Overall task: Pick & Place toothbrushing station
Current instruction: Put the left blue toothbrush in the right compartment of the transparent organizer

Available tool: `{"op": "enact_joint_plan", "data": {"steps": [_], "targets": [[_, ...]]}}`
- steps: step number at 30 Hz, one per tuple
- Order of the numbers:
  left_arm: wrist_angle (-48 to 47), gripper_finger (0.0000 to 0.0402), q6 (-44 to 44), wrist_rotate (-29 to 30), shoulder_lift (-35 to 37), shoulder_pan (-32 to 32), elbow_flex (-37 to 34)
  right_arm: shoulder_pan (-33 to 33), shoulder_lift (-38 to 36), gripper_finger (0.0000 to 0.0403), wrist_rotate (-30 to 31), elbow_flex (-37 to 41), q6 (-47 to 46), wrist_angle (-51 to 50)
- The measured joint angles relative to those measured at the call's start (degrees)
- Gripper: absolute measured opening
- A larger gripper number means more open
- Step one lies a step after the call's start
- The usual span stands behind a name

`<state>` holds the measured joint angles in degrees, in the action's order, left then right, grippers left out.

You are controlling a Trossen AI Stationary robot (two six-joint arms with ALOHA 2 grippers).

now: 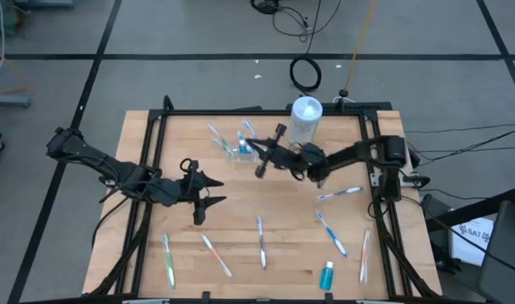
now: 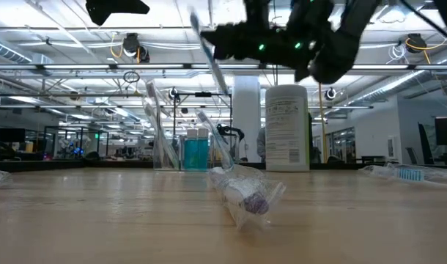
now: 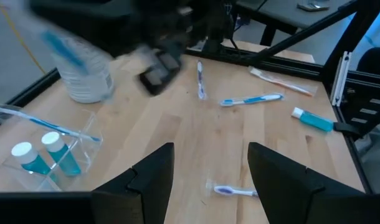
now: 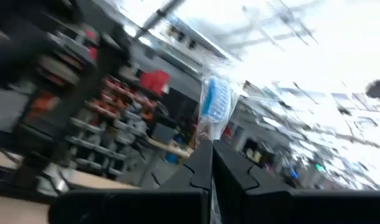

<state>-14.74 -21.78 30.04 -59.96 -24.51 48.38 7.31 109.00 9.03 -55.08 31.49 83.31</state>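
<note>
A clear tumbler [image 1: 237,152] stands on the table's far middle with two blue white-capped toothpaste tubes [image 3: 50,152] and toothbrushes in it; it also shows in the low view [image 2: 181,150]. My right gripper [image 1: 260,157] is just to the tumbler's right and above it, shut on a clear-wrapped toothbrush with a blue head [image 4: 215,99]. My left gripper [image 1: 208,203] is open and empty over the table's left middle. Several more toothbrushes lie flat on the table. My right gripper pinches the wrapped toothbrush's handle [image 4: 209,142] between its two shut fingers, a little below the blue bristle head. The fingers come level from the table's right. The brush [image 2: 209,55] is slanted and lifted clear, above the tumbler.
A white lidded container [image 1: 306,118] stands right of the tumbler at the far edge. Toothbrushes lie near the front [image 1: 261,241], [image 1: 215,253], [image 1: 167,257] and right [image 1: 338,193], [image 1: 331,232]. A toothpaste tube [image 1: 327,274] lies at the near edge. A dark frame rims the table.
</note>
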Motion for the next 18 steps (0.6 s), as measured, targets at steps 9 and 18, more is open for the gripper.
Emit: {"op": "enact_joint_plan", "data": {"steps": [9,18], "targets": [[-0.02,0.0212,0.0,0.0,-0.02,0.0,0.0,7.03,9.04,0.0,5.76,-4.36,-3.91,-0.04],[-0.13,0.0212,0.22,0.0,-0.02,0.04,0.0,7.37,10.91,0.0,11.0,-4.32,-4.13,-6.65]]}}
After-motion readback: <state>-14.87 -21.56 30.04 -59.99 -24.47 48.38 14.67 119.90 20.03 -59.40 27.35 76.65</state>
